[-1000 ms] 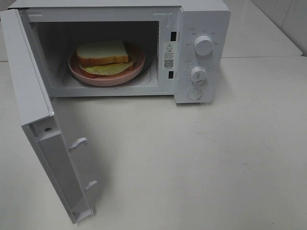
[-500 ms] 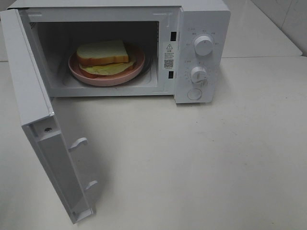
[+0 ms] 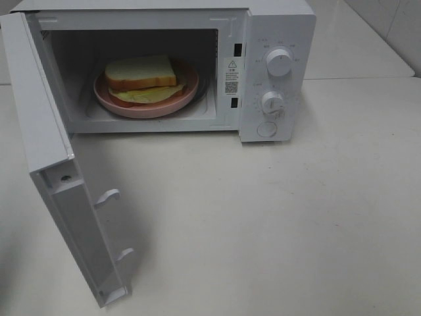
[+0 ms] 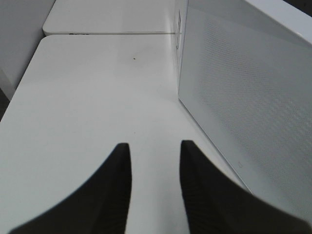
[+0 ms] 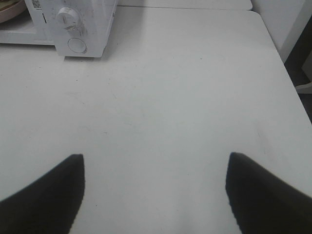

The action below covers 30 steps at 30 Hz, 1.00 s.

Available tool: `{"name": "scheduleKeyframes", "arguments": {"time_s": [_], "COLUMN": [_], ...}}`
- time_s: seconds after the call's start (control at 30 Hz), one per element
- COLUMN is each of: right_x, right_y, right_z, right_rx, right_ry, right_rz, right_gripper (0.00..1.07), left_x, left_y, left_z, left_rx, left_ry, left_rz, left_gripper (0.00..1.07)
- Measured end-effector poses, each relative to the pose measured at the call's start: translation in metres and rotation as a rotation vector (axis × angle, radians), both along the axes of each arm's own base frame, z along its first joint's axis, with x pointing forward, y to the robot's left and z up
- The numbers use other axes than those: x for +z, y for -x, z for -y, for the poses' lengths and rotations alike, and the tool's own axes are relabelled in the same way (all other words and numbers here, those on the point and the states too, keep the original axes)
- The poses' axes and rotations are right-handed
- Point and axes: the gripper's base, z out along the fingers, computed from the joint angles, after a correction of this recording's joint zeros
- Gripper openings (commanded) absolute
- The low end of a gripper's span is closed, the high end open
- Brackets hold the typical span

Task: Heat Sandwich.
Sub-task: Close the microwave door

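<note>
Left hand (image 4: 155,144) narrowly parted, empty, beside microwave door (image 4: 243,97); right hand (image 5: 156,155) wide, empty, over table (image 5: 170,87)

Sandwich (image 3: 141,74) (white bread, yel-green filling) lies flat on pink plate (image 3: 150,109) in microwave (image 3: 276,33), door open.

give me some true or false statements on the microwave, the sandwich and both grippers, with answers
1. The door of the microwave is shut. False: it stands wide open.
2. The sandwich sits on a pink plate inside the microwave. True.
3. The right gripper holds the plate. False: it is open and empty, above the table.
4. The left gripper has nothing between its jaws. True.
</note>
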Motion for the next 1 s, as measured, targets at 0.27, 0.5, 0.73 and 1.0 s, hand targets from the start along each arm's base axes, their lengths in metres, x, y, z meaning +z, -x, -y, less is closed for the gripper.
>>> {"name": "scheduleKeyframes", "arguments": {"time_s": [0.27,0.5,0.73,1.0], "right_x": [0.000,0.000,0.000,0.000], "right_y": [0.000,0.000,0.000,0.000], "right_z": [0.000,0.000,0.000,0.000], "right_rx": [0.000,0.000,0.000,0.000], "right_ry": [0.000,0.000,0.000,0.000], "right_rz": [0.000,0.000,0.000,0.000], "right_gripper": [0.76,0.76,0.76,0.76], "left_x": [-0.021,-0.036,-0.048,-0.060], "left_y": [-0.030,-0.049,-0.073,-0.097], "left_z": [-0.002,-0.003,-0.005,-0.005], "left_rx": [0.012,0.024,0.041,0.022], "left_ry": [-0.001,-0.006,-0.016,-0.031], "left_rz": [0.017,0.085,0.229,0.306], "left_gripper": [0.00,0.00,0.00,0.00]}}
